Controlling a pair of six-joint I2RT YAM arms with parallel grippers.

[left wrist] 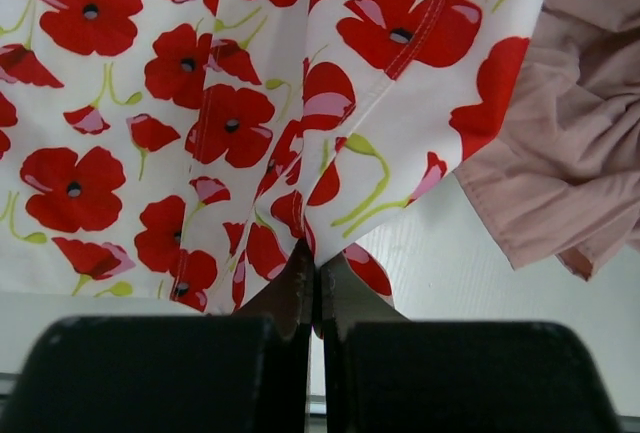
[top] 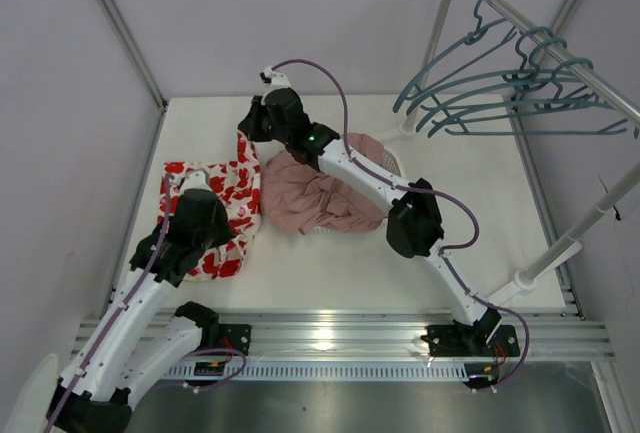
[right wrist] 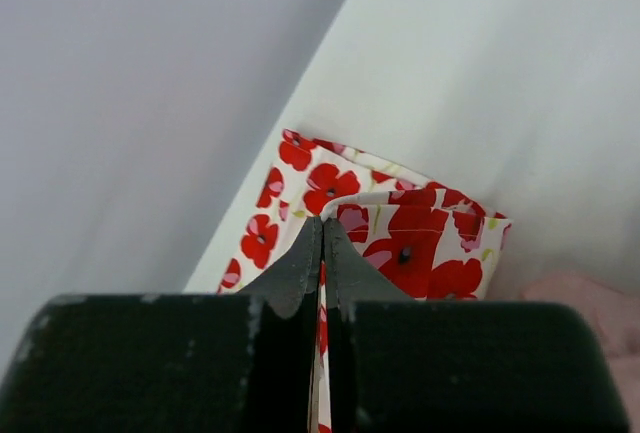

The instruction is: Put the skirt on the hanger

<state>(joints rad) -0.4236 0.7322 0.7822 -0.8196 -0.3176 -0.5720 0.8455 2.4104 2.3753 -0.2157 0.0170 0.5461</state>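
The skirt (top: pixel 228 201), white with red poppies, lies at the table's left and is held at two places. My left gripper (top: pixel 215 243) is shut on its near edge; in the left wrist view the closed tips (left wrist: pixel 316 263) pinch the cloth (left wrist: pixel 230 123). My right gripper (top: pixel 250 131) is shut on the far corner, lifted a little; the right wrist view shows the tips (right wrist: pixel 322 228) pinching a folded edge of the skirt (right wrist: pixel 410 243). Several teal-grey hangers (top: pixel 500 93) hang on the rail at the right, away from both grippers.
A dusty-pink garment (top: pixel 315 198) lies crumpled mid-table under the right arm, touching the skirt's right side; it also shows in the left wrist view (left wrist: pixel 580 153). A white rack rail (top: pixel 560 53) stands at the right with its foot (top: pixel 545 263). Walls enclose the table.
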